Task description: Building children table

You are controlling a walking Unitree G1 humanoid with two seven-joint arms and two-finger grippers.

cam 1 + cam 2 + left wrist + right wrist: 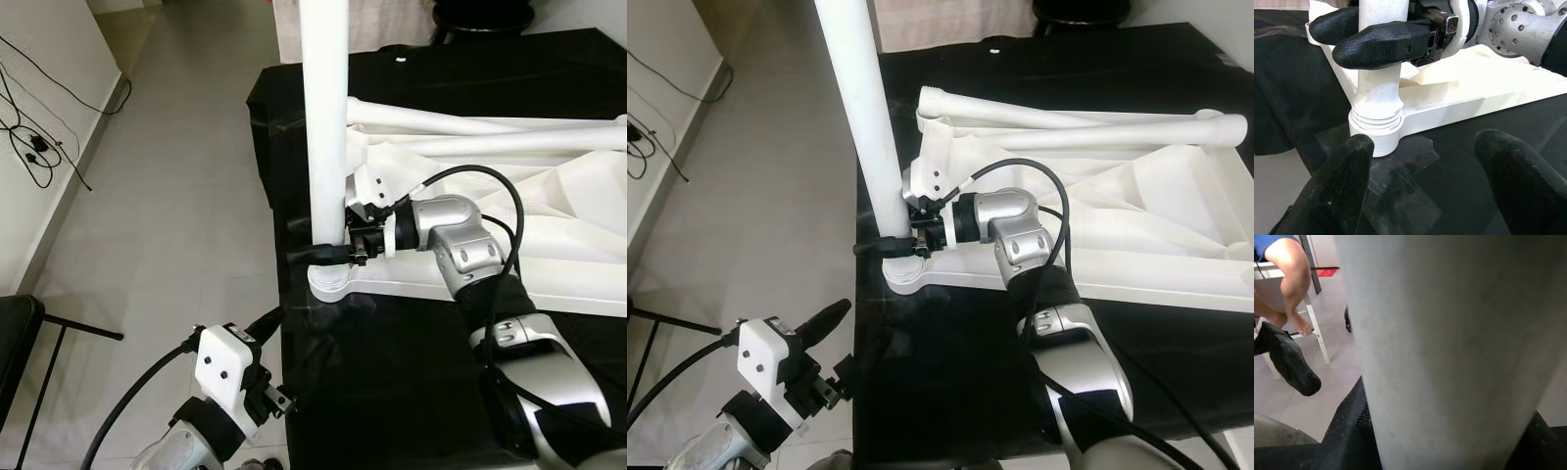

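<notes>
- A large work surface covered in black cloth (411,392) is seen in front of the robot, with pale grey tiled floor (176,196) to its left.
- A white plastic children's tabletop (1136,225) is laid upside down on the black cloth, with its ribbed underside facing up.
- A white cylindrical plastic table leg (324,127) is stood upright in the round corner socket (333,281) at the tabletop's near left corner; its threaded end is seated in the socket collar, as shown in the left wrist view.
- Two further white plastic table legs (1068,122) are laid across the far part of the tabletop, touching or crossing each other.
- The silver right arm (1058,333) is extended over the cloth toward the upright leg.
- The right gripper (328,255) is closed around the lower part of the upright leg, just above the socket, with one black finger on each side of it.
- The left gripper (828,348) is held low beside the near left edge of the work surface, apart from the leg; its two black fingers (1344,176) are spread apart and nothing is held between them.
- Black cables (34,147) are seen hanging against the left wall.
- A person's bare leg and foot (1293,298) beside a white chair frame are visible in the right wrist view.
</notes>
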